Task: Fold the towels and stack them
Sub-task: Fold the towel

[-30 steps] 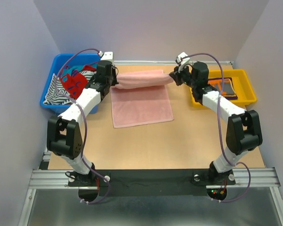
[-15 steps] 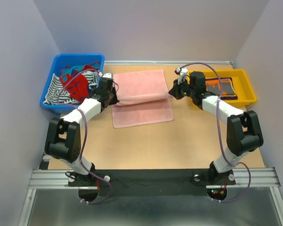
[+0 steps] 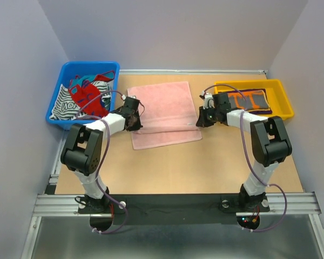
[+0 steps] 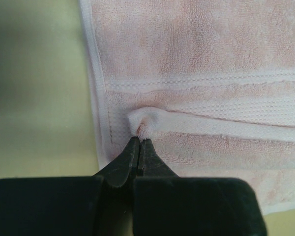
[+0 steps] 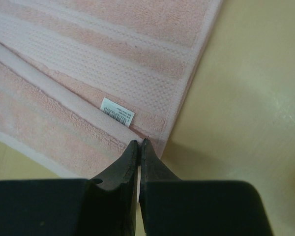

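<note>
The pink towel (image 3: 162, 105) is laid folded on the table (image 3: 205, 162) between the bin (image 3: 55, 120) and the tray (image 3: 283, 112), its top layer's near corners pinched in the closed jaws of the left gripper (image 4: 139, 142) and the right gripper (image 5: 140, 143).

The pink towel (image 3: 162, 105) lies folded on the table (image 3: 178, 162), top layer stopping short of the near edge. The grey-and-orange towel (image 3: 248, 101) sits flat in the tray (image 3: 270, 115).

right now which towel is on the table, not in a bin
The pale pink towel; the grey-and-orange one lies in the yellow tray.
</note>
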{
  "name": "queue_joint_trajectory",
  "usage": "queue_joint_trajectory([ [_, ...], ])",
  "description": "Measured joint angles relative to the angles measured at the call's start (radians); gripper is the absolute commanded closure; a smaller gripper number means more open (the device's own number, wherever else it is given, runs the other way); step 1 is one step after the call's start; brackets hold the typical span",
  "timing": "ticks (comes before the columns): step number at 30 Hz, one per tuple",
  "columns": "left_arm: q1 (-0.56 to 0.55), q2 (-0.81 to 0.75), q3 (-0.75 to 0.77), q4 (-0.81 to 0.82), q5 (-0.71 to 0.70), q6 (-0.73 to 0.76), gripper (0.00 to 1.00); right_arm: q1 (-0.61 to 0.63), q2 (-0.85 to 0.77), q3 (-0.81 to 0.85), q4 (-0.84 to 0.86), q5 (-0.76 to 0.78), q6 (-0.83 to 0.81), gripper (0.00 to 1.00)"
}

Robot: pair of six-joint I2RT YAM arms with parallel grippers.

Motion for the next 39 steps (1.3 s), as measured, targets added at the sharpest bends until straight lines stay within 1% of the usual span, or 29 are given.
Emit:
queue_joint_trajectory([
  [6, -0.076, 0.008, 0.0, 0.005, 0.009, -0.04, 1.0, -0.074, -0.006, -0.027, -0.023, 0.018, 0.038, 0.99],
  [9, -0.093, 0.005, 0.0, 0.008, 0.008, -0.058, 1.0, -0.09, -0.029, -0.034, -0.042, 0.026, 0.042, 0.99],
  [19, -0.093, -0.115, -0.014, 0.012, -0.014, -0.078, 1.0, -0.09, -0.125, -0.029, -0.072, 0.034, 0.039, 1.0],
  [26, -0.093, -0.156, 0.04, -0.028, -0.043, -0.077, 1.0, -0.089, -0.219, 0.017, -0.087, 0.05, 0.03, 0.99],
  [34, -0.095, -0.274, 0.057, -0.051, -0.05, -0.082, 1.0, -0.087, -0.292, 0.021, -0.095, 0.051, 0.028, 0.99],
  [39, -0.096, -0.299, -0.005, -0.035, -0.04, -0.101, 1.0, -0.086, -0.294, 0.017, -0.102, 0.038, 0.037, 1.0],
])
